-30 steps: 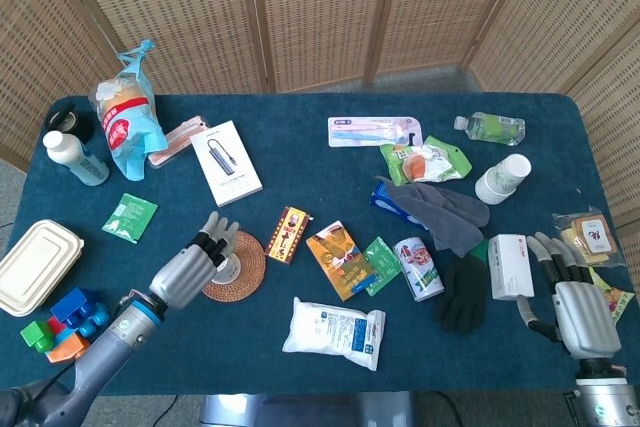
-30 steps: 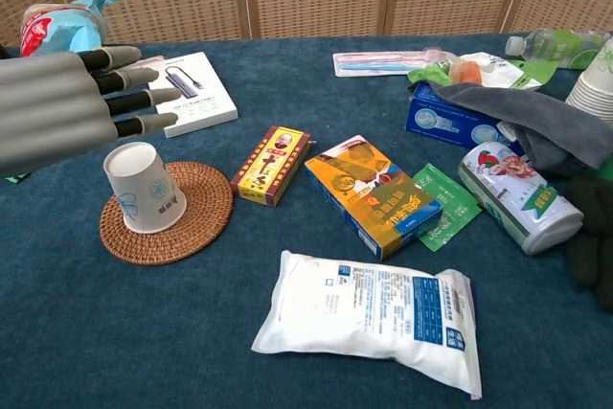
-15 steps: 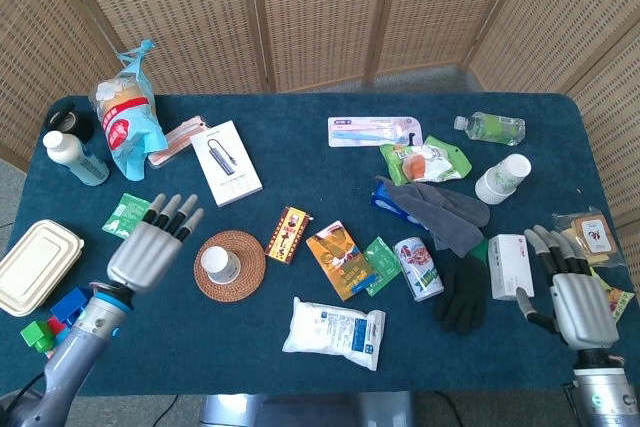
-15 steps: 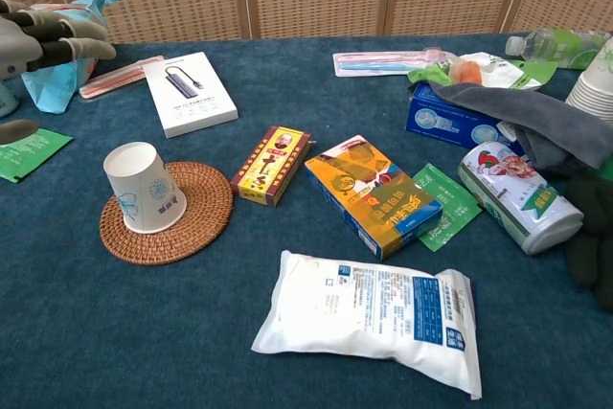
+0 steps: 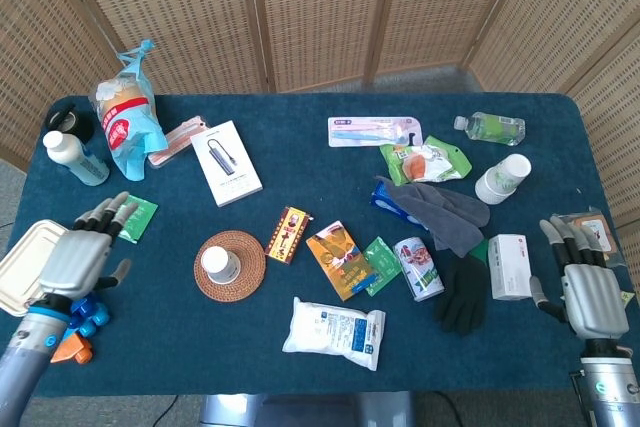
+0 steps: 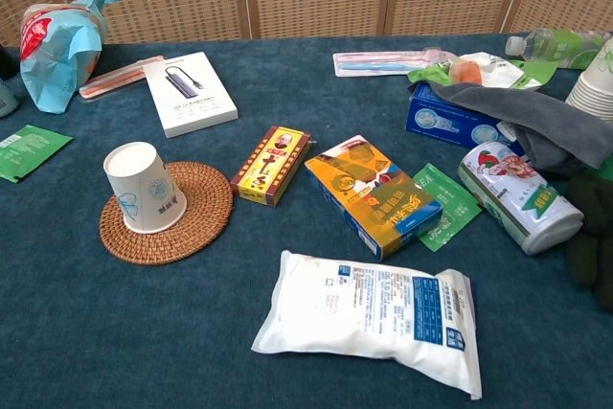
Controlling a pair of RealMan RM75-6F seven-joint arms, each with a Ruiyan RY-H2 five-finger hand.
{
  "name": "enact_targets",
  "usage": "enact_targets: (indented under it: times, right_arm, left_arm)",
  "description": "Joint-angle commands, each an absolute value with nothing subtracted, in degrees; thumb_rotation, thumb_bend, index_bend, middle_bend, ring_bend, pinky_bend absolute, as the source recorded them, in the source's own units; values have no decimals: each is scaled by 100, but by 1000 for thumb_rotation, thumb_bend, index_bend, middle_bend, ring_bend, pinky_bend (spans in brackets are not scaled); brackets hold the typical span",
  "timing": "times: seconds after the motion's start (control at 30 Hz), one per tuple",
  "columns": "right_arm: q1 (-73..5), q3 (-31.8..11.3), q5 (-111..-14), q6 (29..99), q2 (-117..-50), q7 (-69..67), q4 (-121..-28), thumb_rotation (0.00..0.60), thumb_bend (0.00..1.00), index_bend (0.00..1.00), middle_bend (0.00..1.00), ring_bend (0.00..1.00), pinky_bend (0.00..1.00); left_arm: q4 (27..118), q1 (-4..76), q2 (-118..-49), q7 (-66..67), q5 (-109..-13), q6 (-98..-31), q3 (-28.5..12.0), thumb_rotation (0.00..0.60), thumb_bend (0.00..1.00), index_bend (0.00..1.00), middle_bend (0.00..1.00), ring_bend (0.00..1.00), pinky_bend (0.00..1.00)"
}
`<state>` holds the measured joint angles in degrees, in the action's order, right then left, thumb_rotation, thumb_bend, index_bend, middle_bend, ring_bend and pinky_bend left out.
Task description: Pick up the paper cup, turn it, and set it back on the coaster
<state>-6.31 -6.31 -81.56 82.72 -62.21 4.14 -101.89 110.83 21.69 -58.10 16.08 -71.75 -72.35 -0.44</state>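
Note:
A white paper cup (image 5: 218,265) (image 6: 144,188) stands upside down on the round woven coaster (image 5: 246,250) (image 6: 205,214), left of the table's middle. My left hand (image 5: 82,256) hovers far to the left of the coaster, over a takeaway box, fingers spread and holding nothing. My right hand (image 5: 582,287) is at the table's right edge, open and empty. Neither hand shows in the chest view.
A beige takeaway box (image 5: 25,259) and toy blocks (image 5: 72,319) lie under the left hand. A white box (image 5: 226,162), a small red-yellow box (image 5: 288,234), an orange box (image 5: 338,258), a white pouch (image 5: 335,332), a can (image 5: 417,268), gloves (image 5: 462,292), stacked cups (image 5: 502,178) fill the table.
My left hand has drawn back from above the cup to the far left, leaving the chest view. The cup stays upside down on the coaster. The right hand shifted slightly right.

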Motion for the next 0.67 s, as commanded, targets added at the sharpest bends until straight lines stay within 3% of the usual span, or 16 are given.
enact_targets:
  times: [0.03, 0.67]
  right_arm:
    - [-636, -633, -8151, 8271, -6246, 405, -10152, 600, 477, 0, 0, 0, 0]
    - [-666, -639, -8074, 8221, -6299, 421, -10120, 600, 478, 0, 0, 0, 0]
  left_arm:
    - [11035, 1660, -5472, 682, -7455, -7566, 83, 600, 447, 0, 0, 0, 164]
    - [10774, 1310, -5482, 116, -7552, -7612, -9, 600, 446, 0, 0, 0, 132]
